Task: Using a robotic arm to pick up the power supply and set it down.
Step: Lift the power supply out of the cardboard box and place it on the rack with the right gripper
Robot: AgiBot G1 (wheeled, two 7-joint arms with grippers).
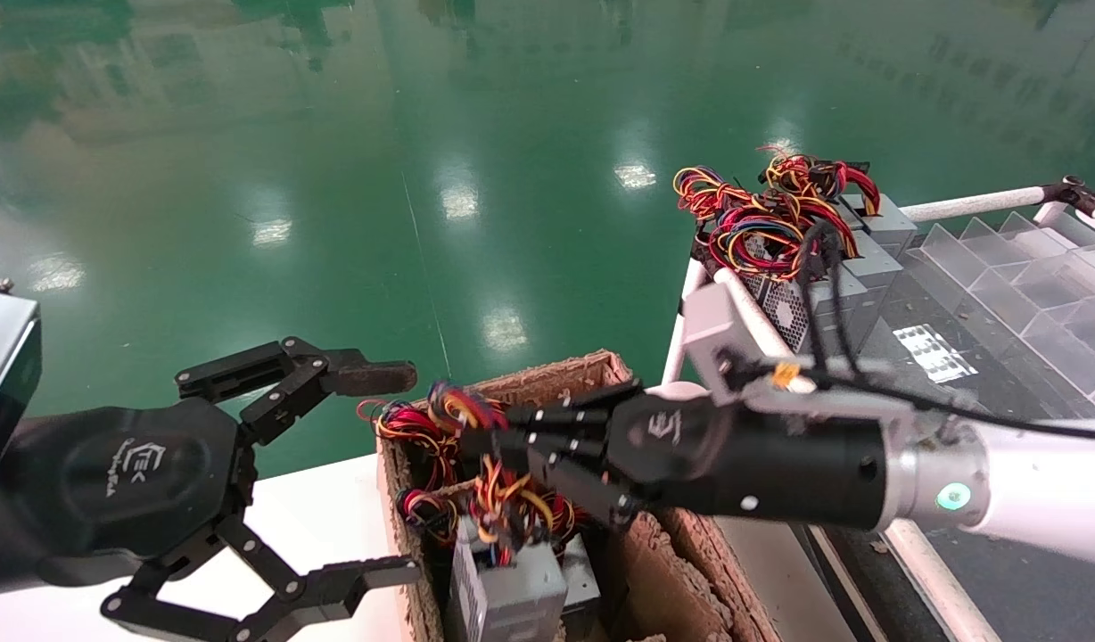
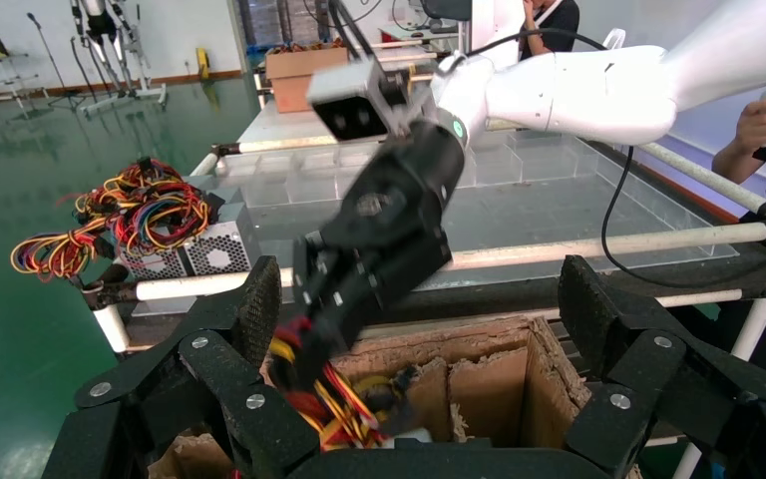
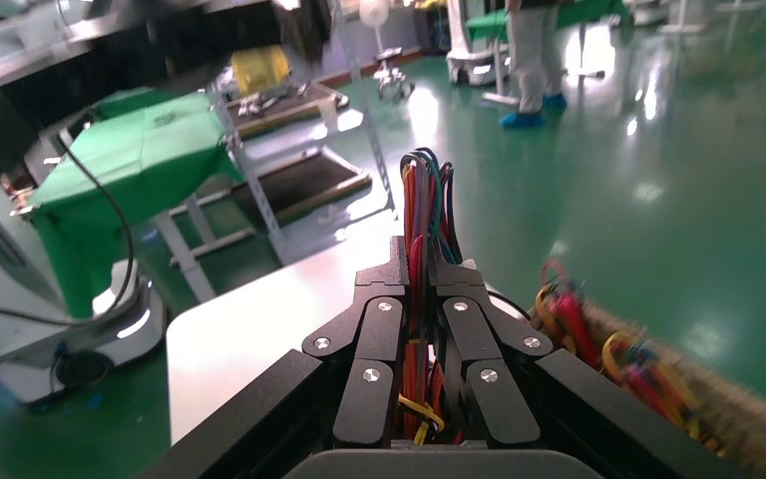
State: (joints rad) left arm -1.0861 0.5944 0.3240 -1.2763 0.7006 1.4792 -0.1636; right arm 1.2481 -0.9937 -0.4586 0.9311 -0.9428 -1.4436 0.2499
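Note:
A grey power supply (image 1: pixel 510 596) stands in a worn cardboard box (image 1: pixel 556 373), its red, yellow and orange wires (image 1: pixel 505 496) bunched above it. My right gripper (image 1: pixel 478 446), on the white robotic arm (image 1: pixel 1038 504), reaches in over the box and is shut on that wire bundle (image 3: pixel 424 190). In the right wrist view its fingers (image 3: pixel 384 299) pinch the wires between them. From the left wrist view the right gripper (image 2: pixel 307 344) hangs over the box with the wires (image 2: pixel 331 401) trailing below. My left gripper (image 1: pixel 414 473) is wide open beside the box, holding nothing.
Several more grey power supplies (image 1: pixel 819 294) with tangled wires sit on a white-railed rack (image 1: pixel 967 207) at the back right, next to clear plastic dividers (image 1: pixel 1029 267). The box stands on a white table (image 1: pixel 316 508). Green floor (image 1: pixel 423 134) lies beyond. A person (image 2: pixel 763 125) stands past the rack.

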